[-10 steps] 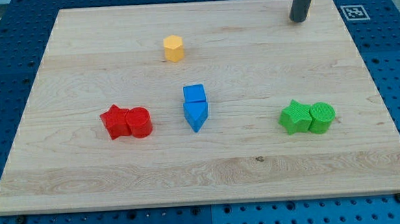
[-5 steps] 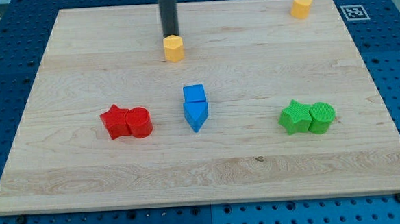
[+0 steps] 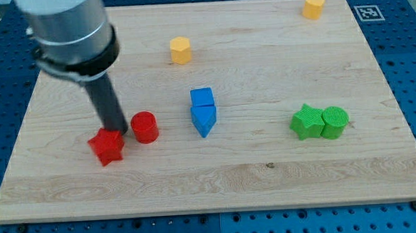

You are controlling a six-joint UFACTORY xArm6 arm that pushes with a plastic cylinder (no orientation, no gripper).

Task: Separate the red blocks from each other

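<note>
My tip (image 3: 116, 130) sits between the red star (image 3: 107, 146) and red cylinder (image 3: 144, 127), holding nothing. Both look light, rigid, easy-sliding; push their flat sides.

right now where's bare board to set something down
Free: the strip along the view's bottom below every block, and the stretch between the blue pair and green pair. Crowded: view's left, where my tip sits between the red star and red cylinder.
</note>
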